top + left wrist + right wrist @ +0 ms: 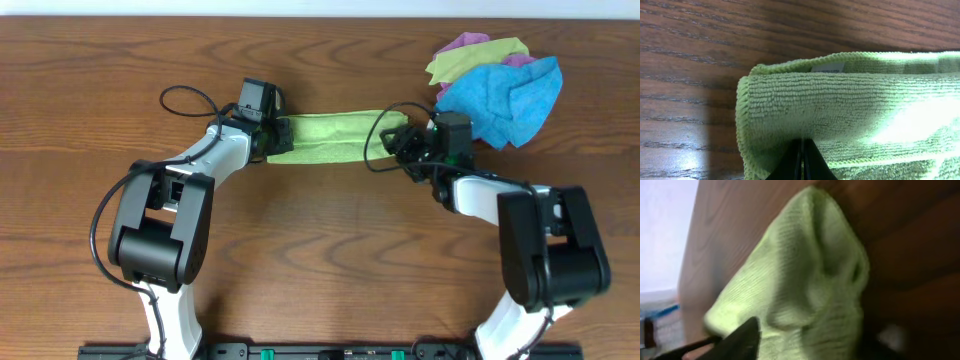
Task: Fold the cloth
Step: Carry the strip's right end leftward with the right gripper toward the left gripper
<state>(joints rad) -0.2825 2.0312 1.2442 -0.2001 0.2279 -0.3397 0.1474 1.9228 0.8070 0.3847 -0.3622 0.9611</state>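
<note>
A light green cloth (335, 138) lies stretched as a folded strip on the wooden table between the two grippers. My left gripper (277, 136) is shut on its left end; in the left wrist view the closed black fingertips (802, 160) pinch the doubled edge of the cloth (850, 110). My right gripper (403, 142) is half open and closing on the right end; in the right wrist view the cloth (810, 280) bunches over one black finger (740, 337), and the other finger is hidden.
A pile of other cloths sits at the back right: a blue one (505, 98), a yellow-green one (472, 57) and a purple one (462, 43). It lies close behind the right gripper. Black cables loop near both wrists.
</note>
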